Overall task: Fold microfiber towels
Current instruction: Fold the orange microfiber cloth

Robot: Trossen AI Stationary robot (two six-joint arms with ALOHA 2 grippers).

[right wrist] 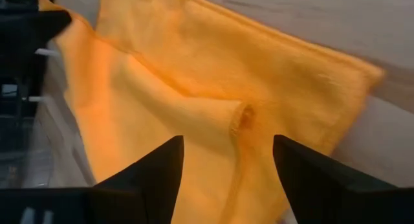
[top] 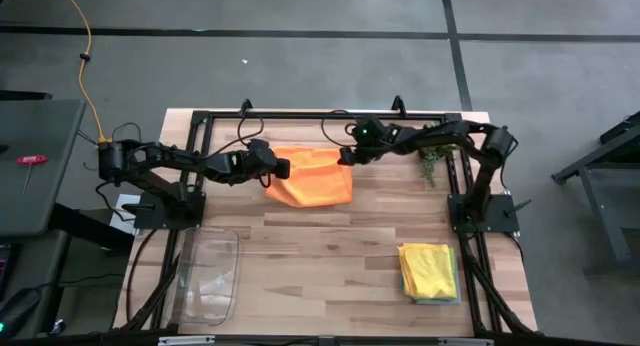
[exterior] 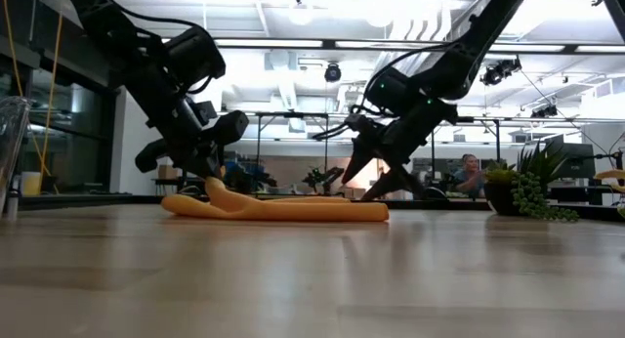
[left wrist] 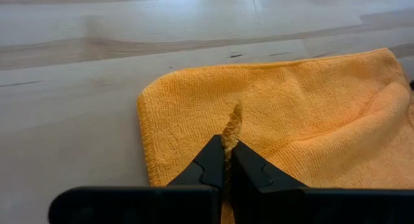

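From above, a pale wooden table [top: 330, 246] stands on grey floor, an orange towel [top: 312, 176] lying rumpled at its far middle, a folded yellow towel [top: 428, 270] topping a stack near the right front corner, the cloths beneath barely showing. At table height, an office with ceiling lights and a seated person [exterior: 471, 176] lies beyond. The left gripper [left wrist: 228, 160] has its jaws pressed together, pinching an orange fold. The right gripper [right wrist: 228, 160] hangs spread over the cloth.

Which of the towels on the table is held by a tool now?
The orange microfiber towel, pinched by the left tool; the yellow towel lies untouched.
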